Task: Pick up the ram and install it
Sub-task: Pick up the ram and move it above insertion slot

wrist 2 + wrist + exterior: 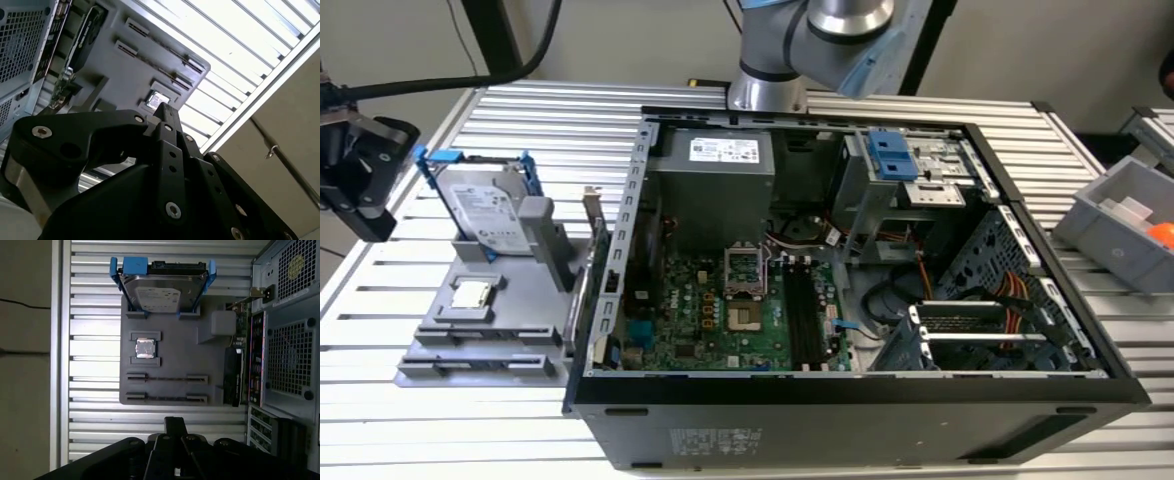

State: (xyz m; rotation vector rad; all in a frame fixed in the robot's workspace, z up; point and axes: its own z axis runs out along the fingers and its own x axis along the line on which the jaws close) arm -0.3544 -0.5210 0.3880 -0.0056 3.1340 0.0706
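Bright, even light w/ glare on table slats (235, 55).

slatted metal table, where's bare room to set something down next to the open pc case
In the exterior view, the slatted metal table is bare on the camera side of the grey parts tray and beyond the blue-framed silver hard drive. Crowded: the tight gap between tray and open black computer case.

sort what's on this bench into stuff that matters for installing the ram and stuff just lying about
For the job:
- gripper
- memory slots on the motherboard
- open computer case

Just lying about:
- hard drive in its blue-handled frame
- processor chip
- grey bin
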